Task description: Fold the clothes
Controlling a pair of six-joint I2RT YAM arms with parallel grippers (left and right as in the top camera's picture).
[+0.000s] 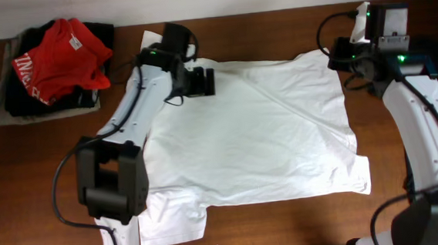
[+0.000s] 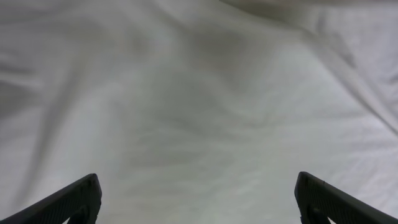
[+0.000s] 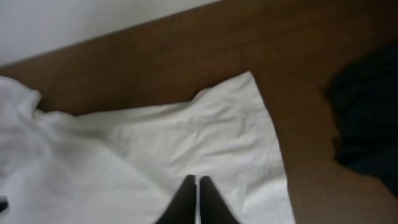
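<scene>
The clothes, a plain white T-shirt (image 1: 258, 135), lie spread flat across the middle of the table. At its far left edge my left gripper (image 1: 208, 81) hangs low over the cloth, jaws wide apart. In the left wrist view both fingers (image 2: 74, 202) frame bare white fabric (image 2: 199, 93) with nothing between them. My right gripper (image 1: 351, 75) is at the shirt's far right corner. In the right wrist view that gripper (image 3: 197, 180) is shut, its tips high above the cloth (image 3: 205, 130), with nothing pinched between them.
A pile of dark clothes (image 1: 16, 98) topped by a red garment (image 1: 64, 56) lies at the far left. The left arm reaches in from the near edge, along the shirt's left side. Brown table (image 1: 288, 226) shows around the shirt. A dark shape (image 3: 367, 118) sits at the right.
</scene>
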